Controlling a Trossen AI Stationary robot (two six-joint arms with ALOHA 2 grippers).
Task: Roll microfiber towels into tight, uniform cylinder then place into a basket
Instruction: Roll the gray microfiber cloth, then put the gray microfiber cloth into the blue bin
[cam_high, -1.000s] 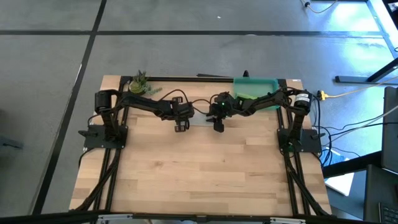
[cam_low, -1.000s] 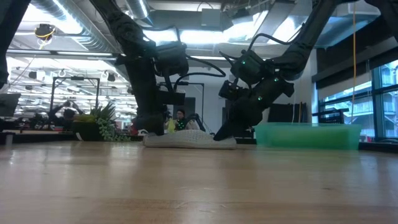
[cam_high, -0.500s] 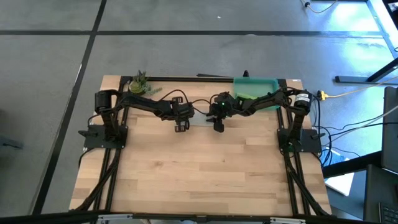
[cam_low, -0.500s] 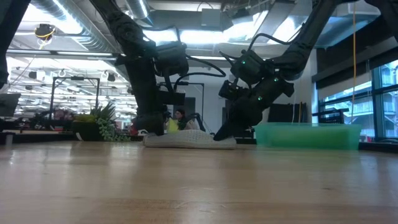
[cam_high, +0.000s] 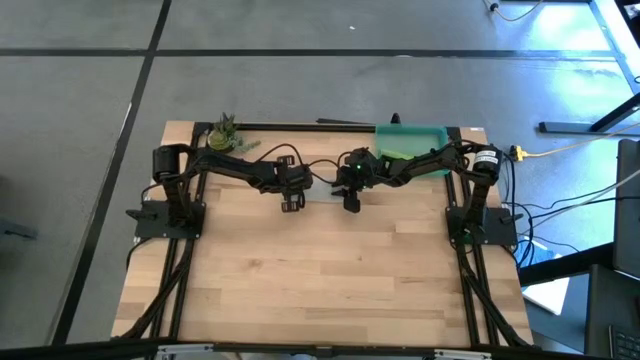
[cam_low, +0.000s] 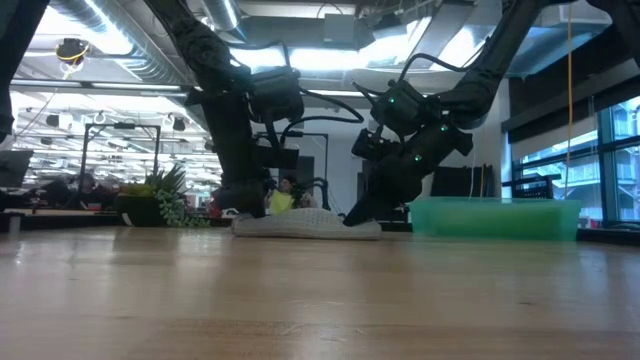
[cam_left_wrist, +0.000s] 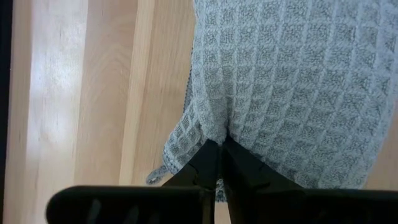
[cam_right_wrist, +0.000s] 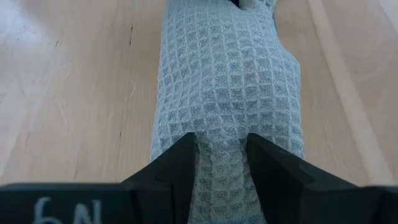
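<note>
The light grey towel (cam_high: 321, 194) lies as a low, long bundle on the table (cam_high: 320, 270) toward its far edge, and it also shows in the low view (cam_low: 305, 225). My left gripper (cam_high: 291, 203) is at its left end, shut on it. My right gripper (cam_high: 351, 203) is at its right end, with the cloth between its fingers. The teal basket (cam_high: 412, 141) stands at the far right, behind my right arm. I cannot make out the lime green towel. My left gripper pinches the grey towel's edge near a corner (cam_left_wrist: 211, 138) between its two shut fingers, coming from above. The cloth puckers at the fingertips. The rest of the towel lies on the table. My right gripper has the end of the grey bundle (cam_right_wrist: 221, 146) between its two fingers (cam_right_wrist: 180, 163), which lie along the bundle. It slants down from the table's right side. The bundle lies on the table and stretches away toward my left gripper.
A small potted plant (cam_high: 224, 133) stands at the far left corner. The near half of the wooden table is bare boards. The basket's wall (cam_low: 495, 218) shows at the right in the low view.
</note>
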